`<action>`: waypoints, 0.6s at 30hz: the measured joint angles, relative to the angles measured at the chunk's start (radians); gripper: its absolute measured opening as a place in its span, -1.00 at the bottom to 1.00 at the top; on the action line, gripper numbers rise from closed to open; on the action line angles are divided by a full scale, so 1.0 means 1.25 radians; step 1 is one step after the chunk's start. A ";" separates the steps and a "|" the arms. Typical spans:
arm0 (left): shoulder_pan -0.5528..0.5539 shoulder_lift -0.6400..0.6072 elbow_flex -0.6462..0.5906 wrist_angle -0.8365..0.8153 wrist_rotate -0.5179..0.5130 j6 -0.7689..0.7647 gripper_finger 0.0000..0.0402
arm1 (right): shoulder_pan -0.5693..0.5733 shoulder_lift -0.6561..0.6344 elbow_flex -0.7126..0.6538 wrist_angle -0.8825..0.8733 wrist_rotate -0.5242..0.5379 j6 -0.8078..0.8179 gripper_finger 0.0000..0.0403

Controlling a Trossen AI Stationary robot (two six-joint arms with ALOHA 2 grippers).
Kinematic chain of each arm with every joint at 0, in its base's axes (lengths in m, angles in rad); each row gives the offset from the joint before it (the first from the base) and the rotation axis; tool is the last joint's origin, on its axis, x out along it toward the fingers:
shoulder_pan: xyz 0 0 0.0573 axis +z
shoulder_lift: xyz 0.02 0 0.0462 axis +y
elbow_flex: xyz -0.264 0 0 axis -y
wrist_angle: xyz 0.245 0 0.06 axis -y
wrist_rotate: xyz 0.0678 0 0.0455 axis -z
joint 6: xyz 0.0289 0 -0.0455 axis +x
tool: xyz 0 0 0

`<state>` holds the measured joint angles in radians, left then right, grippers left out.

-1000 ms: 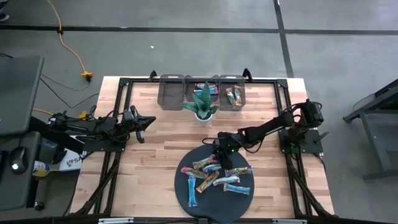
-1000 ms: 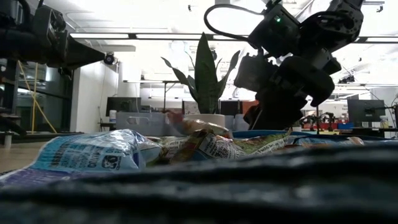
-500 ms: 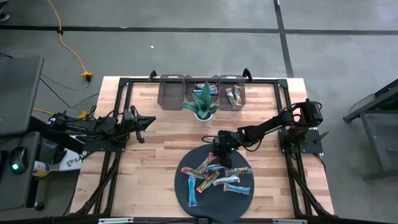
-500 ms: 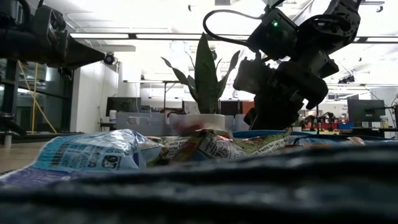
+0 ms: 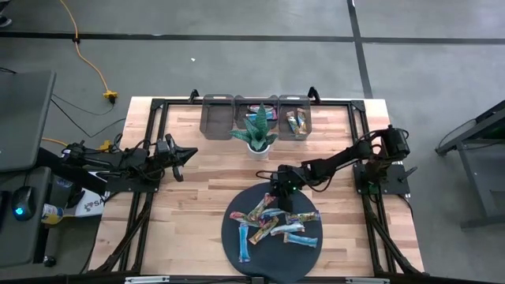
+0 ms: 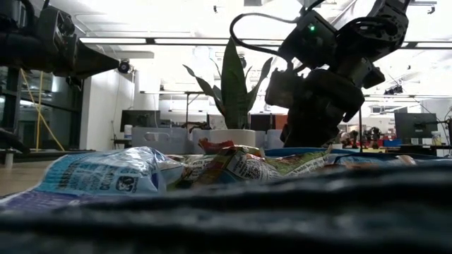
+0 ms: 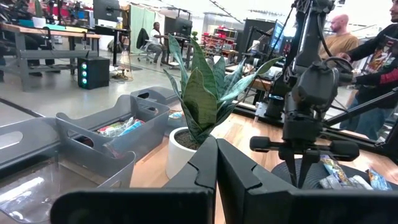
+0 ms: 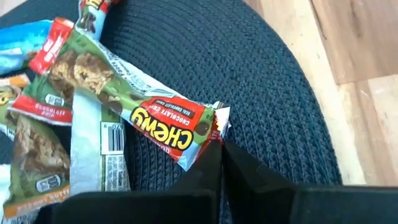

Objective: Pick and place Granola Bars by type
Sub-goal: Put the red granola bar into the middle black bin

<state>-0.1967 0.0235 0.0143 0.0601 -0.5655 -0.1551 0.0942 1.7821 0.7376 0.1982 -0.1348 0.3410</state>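
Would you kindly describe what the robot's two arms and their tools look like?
Both arms are dark, almost black, with jointed segments. The right arm carries a looping black cable and a small green light. Each tool, left tool and right tool, ends in two dark tapered fingers.

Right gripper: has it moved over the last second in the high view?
Yes, slightly. The right gripper is still over the mat's upper rim and pinches a bar.

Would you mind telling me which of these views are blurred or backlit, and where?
Low view: the dark mat in front is a blur, and bright ceiling lights leave the right tool a silhouette. Right wrist view: the green bar is sharp, its label readable. Left wrist view: the plant is sharp.
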 joint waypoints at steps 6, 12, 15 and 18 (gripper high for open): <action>0.000 0.000 0.000 0.000 0.000 0.000 -0.99 | -0.028 0.000 0.000 0.000 0.014 0.026 -1.00; 0.000 0.000 0.000 0.000 0.000 0.000 -0.99 | -0.055 0.000 0.000 -0.008 0.014 0.034 -1.00; 0.000 0.000 0.000 0.000 0.000 0.000 -0.99 | -0.070 -0.001 0.000 -0.016 0.014 0.035 -1.00; 0.000 0.000 0.000 0.000 0.000 0.000 -0.99 | -0.089 -0.001 0.000 -0.017 0.014 0.035 -1.00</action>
<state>-0.1963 0.0235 0.0143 0.0601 -0.5655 -0.1551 -0.0171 1.7809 0.7380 0.1764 -0.1169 0.3851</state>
